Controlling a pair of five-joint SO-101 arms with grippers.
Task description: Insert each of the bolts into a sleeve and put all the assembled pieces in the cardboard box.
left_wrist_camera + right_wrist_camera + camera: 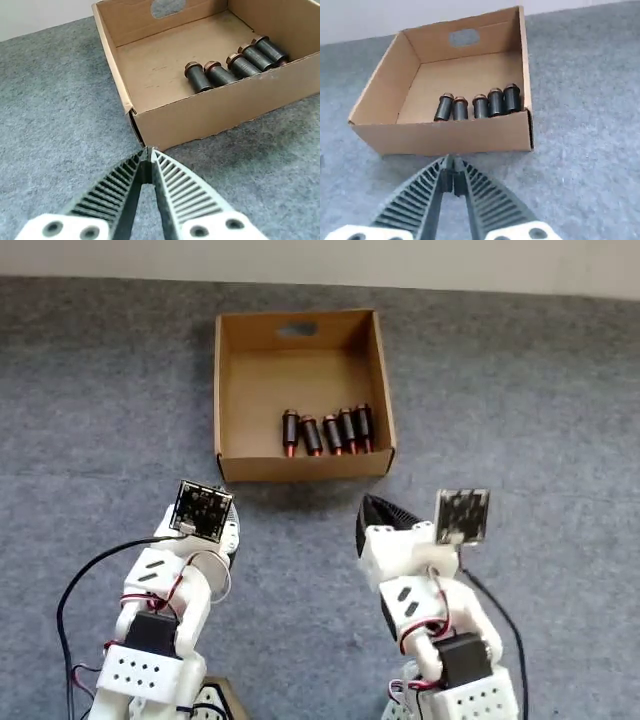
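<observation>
While both arms are standing at the 6 o'clock edge of the high view, the cardboard box is sitting open-topped at 12 o'clock on the table, apart from both grippers. Five assembled pieces are lying inside it in one side-by-side row. The row is lying close against the 6 o'clock wall and toward the 5 o'clock corner of the box floor. Each piece is showing a dark, ribbed cylindrical sleeve with copper-coloured metal protruding at an end. The box is presenting plain brown walls, and a rounded hand-hole is opening through its 12 o'clock wall.

The left gripper is holding position at 7 o'clock of the box, with its jaws pressed together on nothing. The right gripper is moving at 5 o'clock of the box, with its jaws likewise closed and empty.

A grey, felt-like mat is covering the table. A pale wall strip is running along the 12 o'clock edge.
</observation>
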